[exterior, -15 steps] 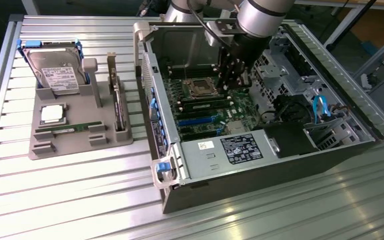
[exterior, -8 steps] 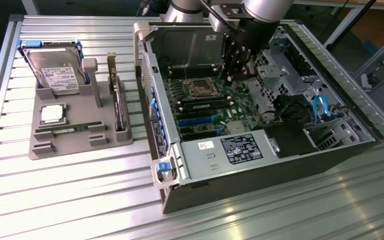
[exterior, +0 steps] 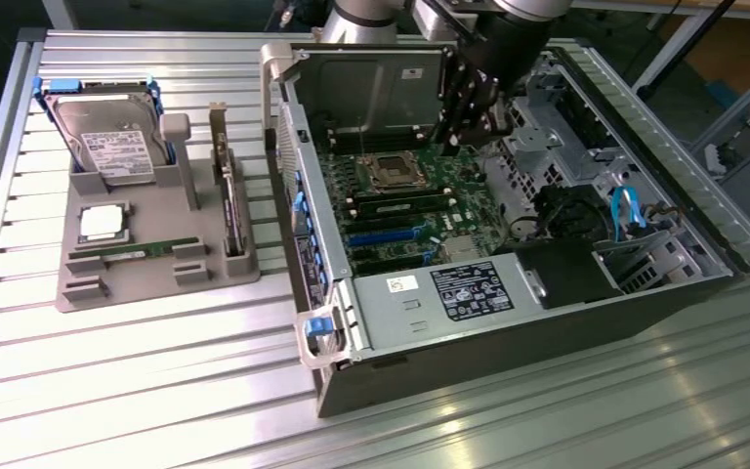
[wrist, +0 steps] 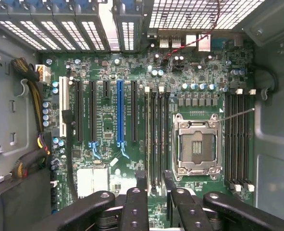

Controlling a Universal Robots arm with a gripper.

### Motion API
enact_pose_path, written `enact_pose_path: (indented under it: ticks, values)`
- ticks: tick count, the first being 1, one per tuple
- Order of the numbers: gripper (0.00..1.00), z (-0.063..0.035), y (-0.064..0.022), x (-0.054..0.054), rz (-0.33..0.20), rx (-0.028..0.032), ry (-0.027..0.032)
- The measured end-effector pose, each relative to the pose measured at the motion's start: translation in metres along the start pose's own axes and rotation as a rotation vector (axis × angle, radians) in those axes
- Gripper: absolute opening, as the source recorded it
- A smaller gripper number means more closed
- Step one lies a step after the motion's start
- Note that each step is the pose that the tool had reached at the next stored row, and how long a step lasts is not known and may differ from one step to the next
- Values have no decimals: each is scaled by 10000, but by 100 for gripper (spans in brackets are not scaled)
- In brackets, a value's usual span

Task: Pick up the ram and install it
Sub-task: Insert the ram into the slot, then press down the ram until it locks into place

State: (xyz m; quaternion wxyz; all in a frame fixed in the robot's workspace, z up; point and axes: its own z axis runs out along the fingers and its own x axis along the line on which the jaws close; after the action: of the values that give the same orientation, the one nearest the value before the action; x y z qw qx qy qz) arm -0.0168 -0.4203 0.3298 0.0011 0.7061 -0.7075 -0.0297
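Observation:
The ram, a thin green stick, lies flat in a slot near the front of the grey holder, at the exterior view's left. My gripper hangs over the motherboard inside the open computer case, far from the ram. In the wrist view the gripper is open, with only the board visible between its two dark fingertips. Under it run long memory slots beside the empty processor socket. More memory slots lie on the socket's other side.
The holder also carries a hard drive, a square silver processor chip and a dark expansion card standing on edge. The case holds a power supply, a raised side panel and blue cables.

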Motion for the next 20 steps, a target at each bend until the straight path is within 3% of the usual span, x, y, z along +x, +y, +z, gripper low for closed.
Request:
enact_pose_path:
  ticks: [3, 17, 18, 20]
  values:
    - [26, -47, 2, -2, 0, 1, -2]
    - [26, -49, 2, -2, 0, 0, 0]
    - [25, -49, 2, -2, 0, 0, 0]
    - [10, -49, 2, -2, 0, 1, 0]
